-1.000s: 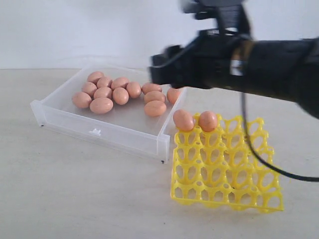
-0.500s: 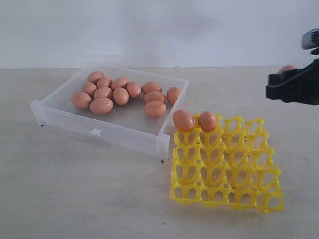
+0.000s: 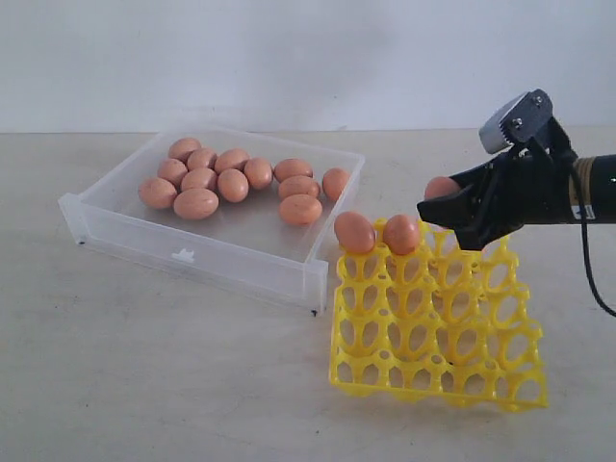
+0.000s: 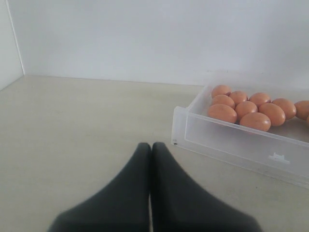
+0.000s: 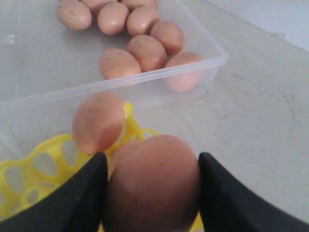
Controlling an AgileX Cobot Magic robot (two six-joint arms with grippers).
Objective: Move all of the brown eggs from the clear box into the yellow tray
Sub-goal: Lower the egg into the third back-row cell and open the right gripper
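Several brown eggs [image 3: 233, 185] lie in the clear box [image 3: 192, 255] at the left. The yellow tray [image 3: 433, 332] stands to its right, with two eggs [image 3: 354, 232] [image 3: 401, 234] in its far row. My right gripper [image 3: 450, 204] hovers just above the tray's far edge, right of those two, shut on another brown egg [image 3: 440, 187]. In the right wrist view that egg [image 5: 152, 188] fills the gap between the fingers [image 5: 87, 193], above the tray [image 5: 43, 162]. My left gripper [image 4: 150, 145] is shut and empty, well above the table short of the box [image 4: 231, 142].
A white wall runs behind the pale table [image 3: 144, 366]. The box's front wall carries a small tab [image 3: 183, 256]. The right arm's black cable [image 3: 592, 279] hangs at the right edge.
The right arm swung from over the box's back corner out to the right edge, then came back left and lower, carrying the egg to just above the tray's far row.
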